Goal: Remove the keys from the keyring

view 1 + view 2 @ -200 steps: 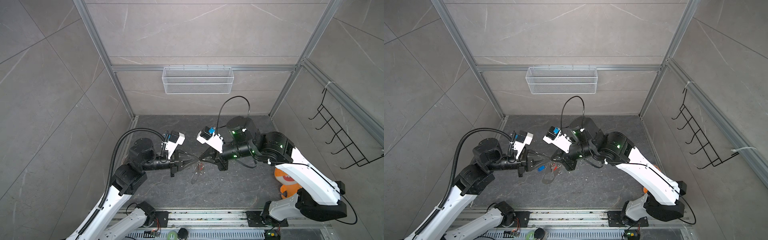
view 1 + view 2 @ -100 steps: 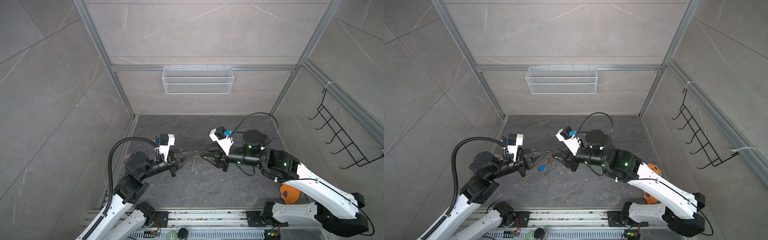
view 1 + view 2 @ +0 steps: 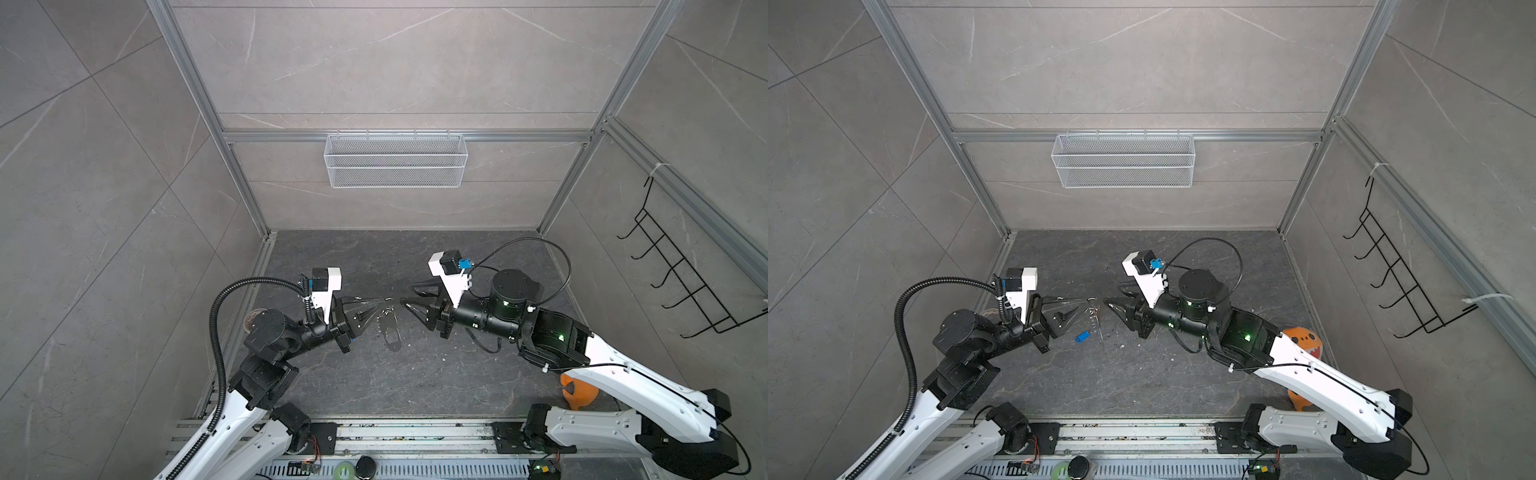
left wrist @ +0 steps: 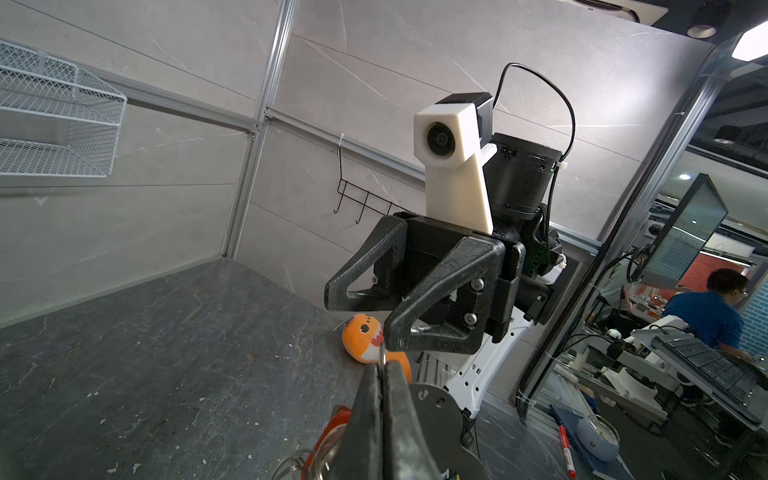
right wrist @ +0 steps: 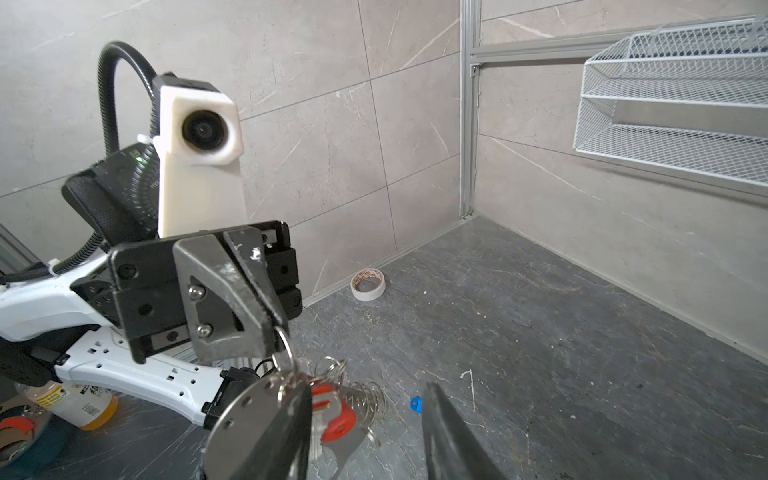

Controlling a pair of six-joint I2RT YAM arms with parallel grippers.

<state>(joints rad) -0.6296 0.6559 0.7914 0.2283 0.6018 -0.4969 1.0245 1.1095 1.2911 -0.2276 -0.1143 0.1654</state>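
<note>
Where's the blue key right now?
The blue key lies loose on the floor, left of centre in a top view, just on the near side of the left pincer and beside the keyring hanging from it.

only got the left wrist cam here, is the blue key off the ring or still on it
observer: off. the blue key lies loose on the table, apart from the keyring pinched in the left gripper.
operator: and the red one
observer: the red key hangs on the keyring's rings below that gripper's tips.
operator: anything else down there
observer: a tape roll sits at the foot of the wall.
</note>
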